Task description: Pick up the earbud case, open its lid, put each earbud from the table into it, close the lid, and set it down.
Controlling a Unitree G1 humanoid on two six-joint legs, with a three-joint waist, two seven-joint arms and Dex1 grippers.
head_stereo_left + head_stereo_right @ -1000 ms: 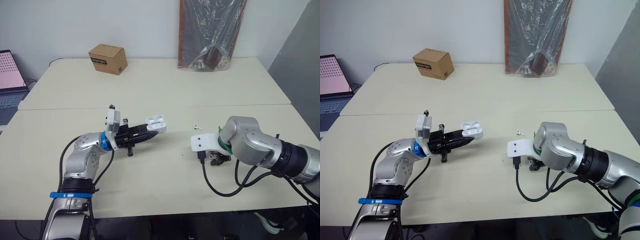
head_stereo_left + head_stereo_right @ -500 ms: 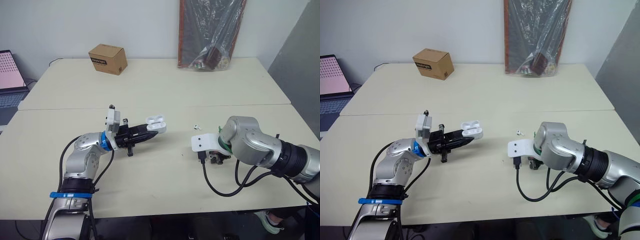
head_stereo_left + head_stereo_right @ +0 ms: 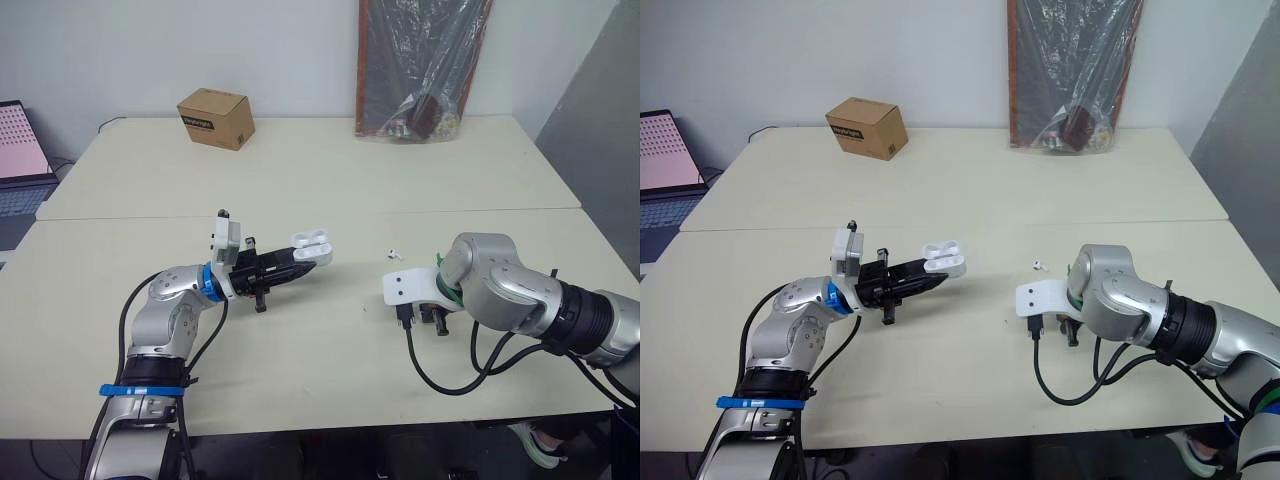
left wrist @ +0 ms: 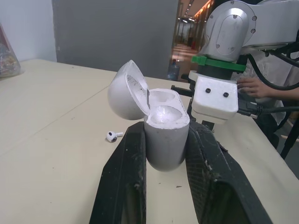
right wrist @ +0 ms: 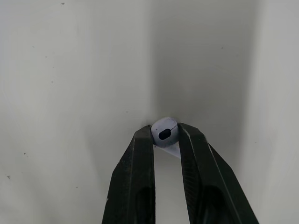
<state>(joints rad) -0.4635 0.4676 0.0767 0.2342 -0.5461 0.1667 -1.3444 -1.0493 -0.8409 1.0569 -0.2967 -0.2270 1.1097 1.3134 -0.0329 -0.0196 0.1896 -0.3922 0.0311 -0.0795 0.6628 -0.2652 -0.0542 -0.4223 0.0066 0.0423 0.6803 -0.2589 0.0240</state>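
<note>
The white earbud case (image 3: 313, 246) is held above the table with its lid (image 4: 127, 91) flipped open, and my left gripper (image 4: 166, 131) is shut on its body. One white earbud (image 3: 393, 252) lies loose on the table between the two arms. My right gripper (image 3: 432, 318) points down at the table under its wrist. In the right wrist view its fingers (image 5: 142, 154) are shut on a second white earbud (image 5: 163, 127) just above or on the tabletop.
A cardboard box (image 3: 215, 117) sits at the far left of the table. A plastic-wrapped board (image 3: 425, 65) leans against the far wall. A laptop (image 3: 22, 150) is off the left edge. A black cable (image 3: 440, 380) loops from the right wrist. A person's hand (image 4: 254, 86) shows behind the right arm.
The right gripper has closed beneath its wrist, and less of it shows now. The left arm and the open case have stayed put.
</note>
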